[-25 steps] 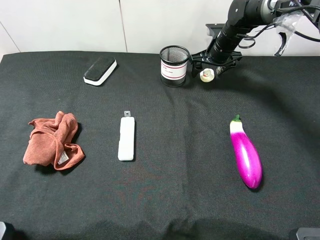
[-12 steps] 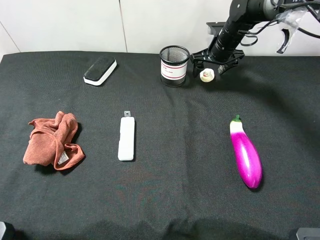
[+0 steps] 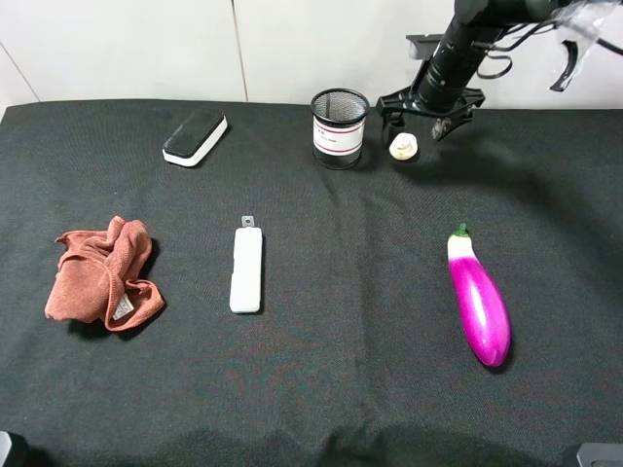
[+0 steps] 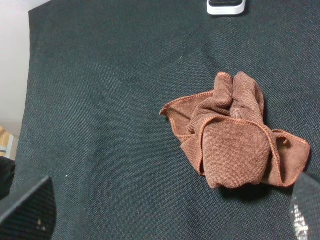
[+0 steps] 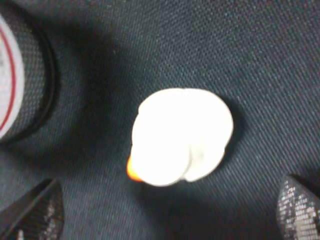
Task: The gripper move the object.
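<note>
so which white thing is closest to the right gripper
The small round toy duck beside the mesh cup, just under the open gripper; the long white bar lies far off, mid-table.

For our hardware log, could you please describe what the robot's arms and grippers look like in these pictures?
The right arm is a thick black cylinder with black cables and some clear plastic wrap. The right gripper is a black two-fingered claw. Both grippers' fingertips are dark with a fine dotted weave; of the left gripper only those tips show.
</note>
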